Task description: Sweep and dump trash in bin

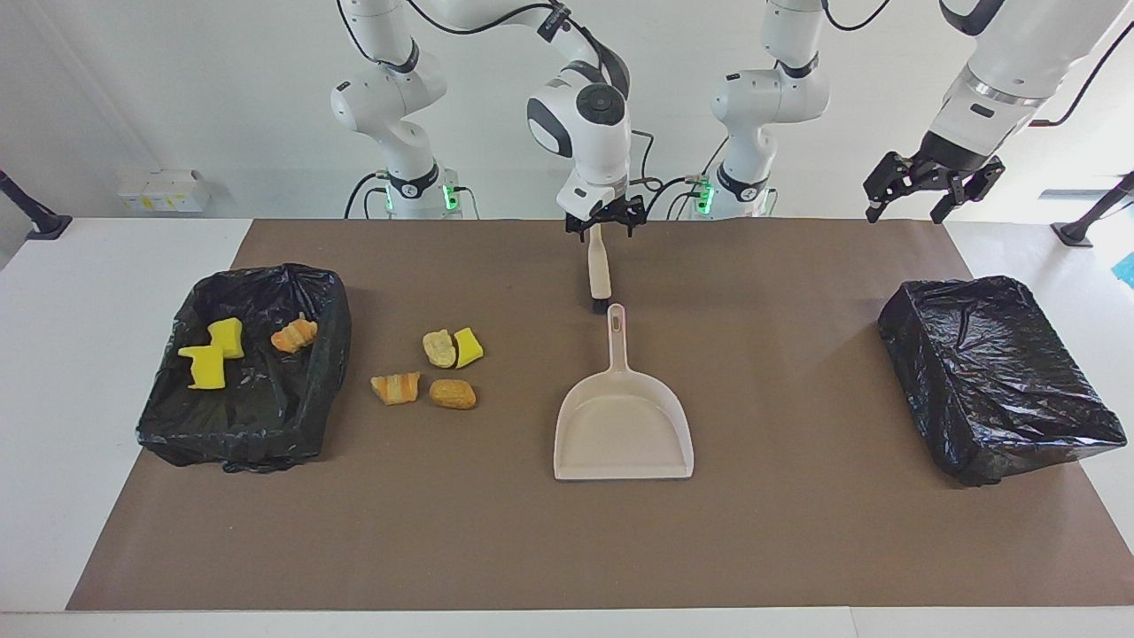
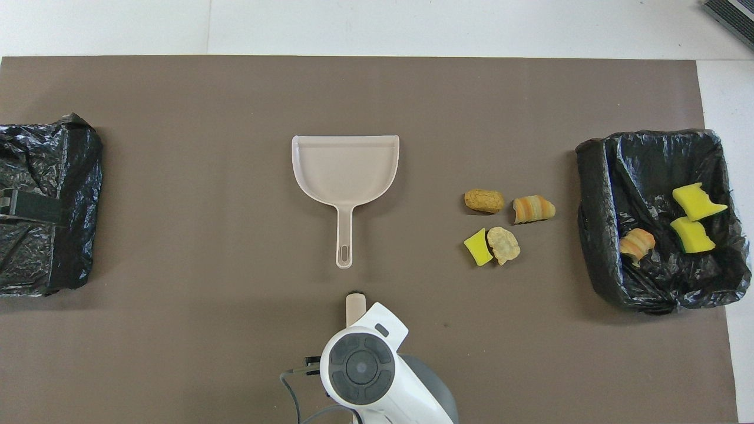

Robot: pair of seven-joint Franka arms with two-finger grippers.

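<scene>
Seven scraps of trash (image 1: 438, 347) are counted in the facing view, read by the clock from the beige dustpan (image 1: 620, 425) at mid-table.

At nine o'clock, toward the right arm's end of the table, a black-lined bin (image 1: 177, 434) is seen on the brown mat (image 1: 532, 532). Three scraps are held in it: two yellow sponge chunks (image 1: 226, 337) (image 1: 205, 368), touching each other, and an orange bread lump (image 1: 294, 336) set apart from them.

Between this bin and the dustpan, four scraps are left on the mat in a loose cluster. A pale bread lump (image 1: 438, 347) is pressed against a yellow sponge piece (image 1: 468, 346). Farther from the robots, a striped orange lump (image 1: 396, 388) and a brown bread lump (image 1: 453, 394) are laid side by side.

The dustpan is laid flat, its handle pointed to twelve o'clock, toward the robots. Just off the handle's tip, the beige brush (image 1: 600, 275) is found with its black bristles toward the dustpan. The right gripper (image 1: 604, 221) is lowered over the end of the brush handle, with its fingers spread to either side of it; contact apparently is not made, though this cannot be told for certain.

At three o'clock, toward the left arm's end, a second black-lined bin (image 1: 992, 381) is placed. At two o'clock the left gripper (image 1: 905, 213) is held in the air with its fingers parted and nothing between them.
</scene>
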